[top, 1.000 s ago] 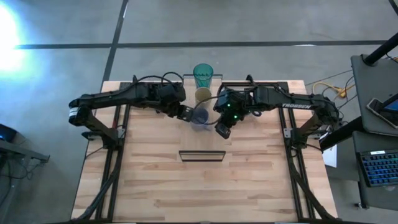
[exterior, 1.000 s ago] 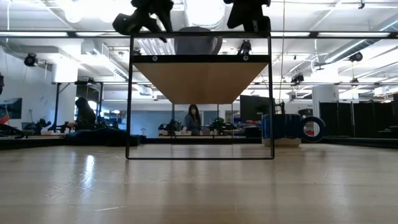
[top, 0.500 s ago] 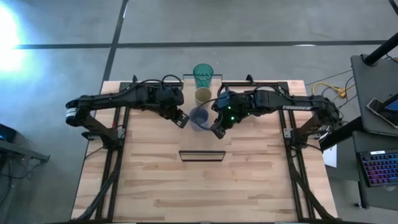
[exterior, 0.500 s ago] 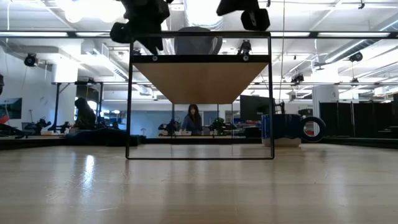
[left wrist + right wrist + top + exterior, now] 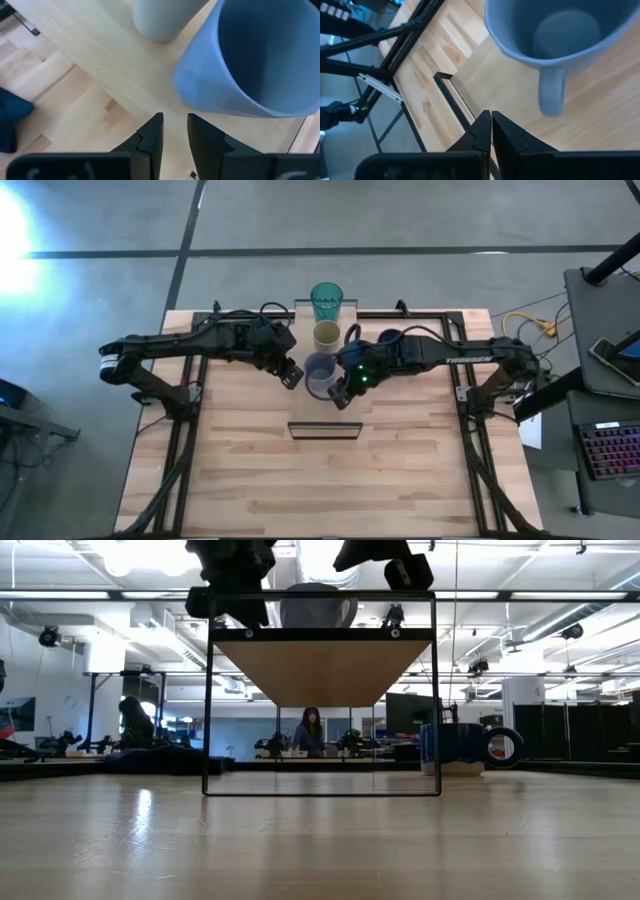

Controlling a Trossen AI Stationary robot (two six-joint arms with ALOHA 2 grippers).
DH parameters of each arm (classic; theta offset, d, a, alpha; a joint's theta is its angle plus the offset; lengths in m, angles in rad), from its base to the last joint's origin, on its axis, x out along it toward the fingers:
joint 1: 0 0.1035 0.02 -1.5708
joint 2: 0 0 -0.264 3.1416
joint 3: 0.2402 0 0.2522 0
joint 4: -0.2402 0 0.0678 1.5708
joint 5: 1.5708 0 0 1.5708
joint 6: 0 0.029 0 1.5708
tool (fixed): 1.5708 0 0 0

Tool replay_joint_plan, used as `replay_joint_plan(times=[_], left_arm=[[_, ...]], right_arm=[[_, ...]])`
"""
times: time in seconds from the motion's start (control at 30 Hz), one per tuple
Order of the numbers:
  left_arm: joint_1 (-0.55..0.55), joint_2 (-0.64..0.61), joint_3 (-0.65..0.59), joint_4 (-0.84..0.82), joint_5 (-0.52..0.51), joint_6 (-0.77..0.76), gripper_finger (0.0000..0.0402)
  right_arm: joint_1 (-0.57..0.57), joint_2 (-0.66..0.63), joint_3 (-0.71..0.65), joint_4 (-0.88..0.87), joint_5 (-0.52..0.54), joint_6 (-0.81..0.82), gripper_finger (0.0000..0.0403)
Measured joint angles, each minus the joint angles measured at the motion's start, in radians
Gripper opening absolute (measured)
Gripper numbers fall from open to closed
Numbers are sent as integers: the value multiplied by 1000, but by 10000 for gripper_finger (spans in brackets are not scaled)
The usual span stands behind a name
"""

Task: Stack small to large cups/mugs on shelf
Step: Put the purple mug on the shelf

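The pale blue-grey mug [image 5: 320,370] stands upright on the light wood shelf [image 5: 325,415], its handle [image 5: 551,92] toward my right gripper. Behind it on the shelf stand the cream-yellow cup [image 5: 327,334] and the teal tumbler [image 5: 326,300]. The dark navy mug [image 5: 390,338] shows partly under my right arm, to the right of the shelf. My left gripper [image 5: 290,373] is just left of the pale mug [image 5: 250,55], its fingers a narrow gap apart and empty. My right gripper [image 5: 342,392] is shut and empty at the mug's near right.
The shelf is raised on a thin dark frame [image 5: 210,690] above the slatted tabletop [image 5: 250,470]. The pale mug shows on top of it in the low view [image 5: 318,605]. A dark blue cloth [image 5: 10,120] lies on the table beside the shelf. People show in the room behind.
My right gripper has gone toward the table's left edge, closer to the pale mug's near right side, and its arm has uncovered the navy mug. My left gripper has drawn back a little from the mug, toward the near edge. The mug has stayed in place.
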Motion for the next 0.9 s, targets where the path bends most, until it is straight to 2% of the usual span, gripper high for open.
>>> replay_joint_plan(times=[0.33,0.7,0.9], left_arm=[[0,0,-45,105,34,11,73],[0,0,-50,144,52,33,73],[0,0,-50,155,75,41,73]], right_arm=[[24,-1,0,-23,57,57,9],[33,-1,0,-133,121,115,9],[34,-1,0,-133,131,123,9]])
